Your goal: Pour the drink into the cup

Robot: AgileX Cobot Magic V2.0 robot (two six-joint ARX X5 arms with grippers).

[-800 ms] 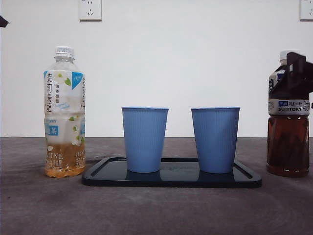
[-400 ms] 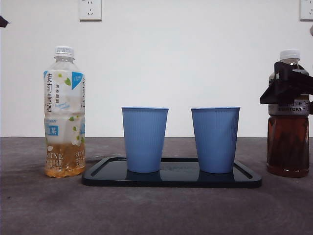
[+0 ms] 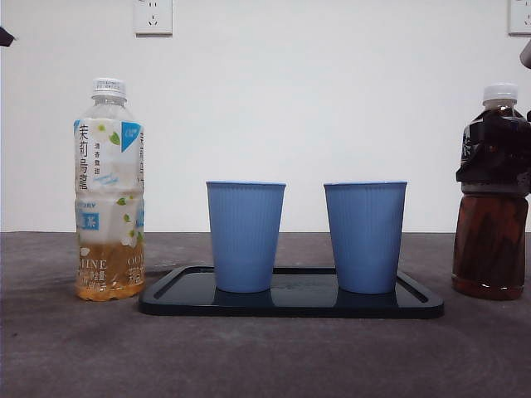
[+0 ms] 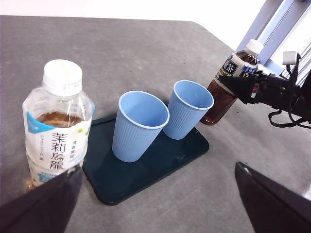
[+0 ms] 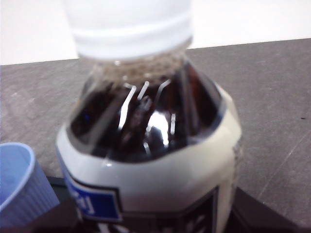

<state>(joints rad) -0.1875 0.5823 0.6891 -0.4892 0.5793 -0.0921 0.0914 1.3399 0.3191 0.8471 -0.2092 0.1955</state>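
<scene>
Over to the left black two-jaw gripper [image 4: 155, 167] first: hanging high, tipped down and forward, jaws flung wide apart and gripping nothing. Now to the right black two-jaw gripper [image 4: 234, 83]: reaching in low and level from 3 o'clock of the front view, with a black wrist block [image 4: 274, 92] behind it, a small white fitting [image 4: 290, 58] on top and a loose black cable [image 4: 284, 119] looping underneath. Head-on, just a dark mass at that 3 o'clock edge. Up at 10 o'clock in the same view, only a small black arm tip [image 3: 5, 36] poking in.
</scene>
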